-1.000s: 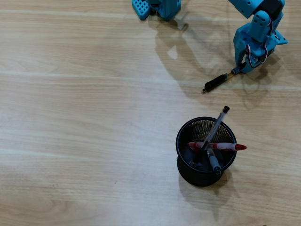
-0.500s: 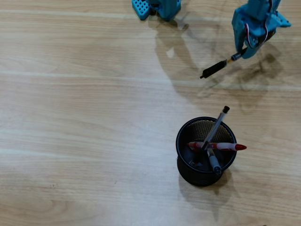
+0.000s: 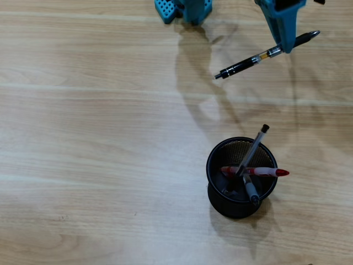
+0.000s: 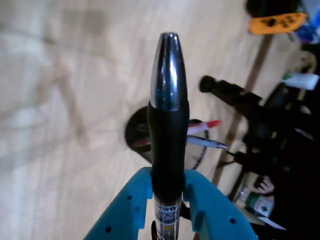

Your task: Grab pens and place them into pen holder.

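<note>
my gripper (image 3: 282,47) clamps the black pen (image 3: 242,64) up beyond the pen holder (image 3: 218,187), clear of the table (image 3: 83,138). both views show its silver end (image 4: 166,75); overhead shows three pens in the holder.

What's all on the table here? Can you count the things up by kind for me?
Pens in the holder: 3 (black-capped, red, grey)
Pens in the gripper: 1 (black pen)
Pen holders: 1 (holder)
Total: 5
</note>
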{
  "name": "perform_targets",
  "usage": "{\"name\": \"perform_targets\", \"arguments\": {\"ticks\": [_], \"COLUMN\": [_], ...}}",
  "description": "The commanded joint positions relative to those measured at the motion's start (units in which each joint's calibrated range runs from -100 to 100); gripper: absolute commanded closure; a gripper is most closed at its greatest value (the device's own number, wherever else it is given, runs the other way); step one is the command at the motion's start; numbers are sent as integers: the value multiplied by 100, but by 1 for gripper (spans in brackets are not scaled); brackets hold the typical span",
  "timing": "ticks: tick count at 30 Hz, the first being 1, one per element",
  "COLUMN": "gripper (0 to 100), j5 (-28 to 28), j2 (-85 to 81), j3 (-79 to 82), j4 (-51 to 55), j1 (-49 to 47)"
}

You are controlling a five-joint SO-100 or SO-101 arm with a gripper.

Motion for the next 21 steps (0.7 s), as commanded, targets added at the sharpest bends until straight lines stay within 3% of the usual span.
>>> {"name": "perform_targets", "arguments": {"ticks": [1,6,13,21], "gripper": [98,98,98,98], "j5": [-55,-139,-1223,-2637], "j2": [-683,-760,-717,-717], "j3": [-232,-204,456,1949], "j4": [-1499,-3085,-4943,-8014], "j1": [592,948,1250,1543]}}
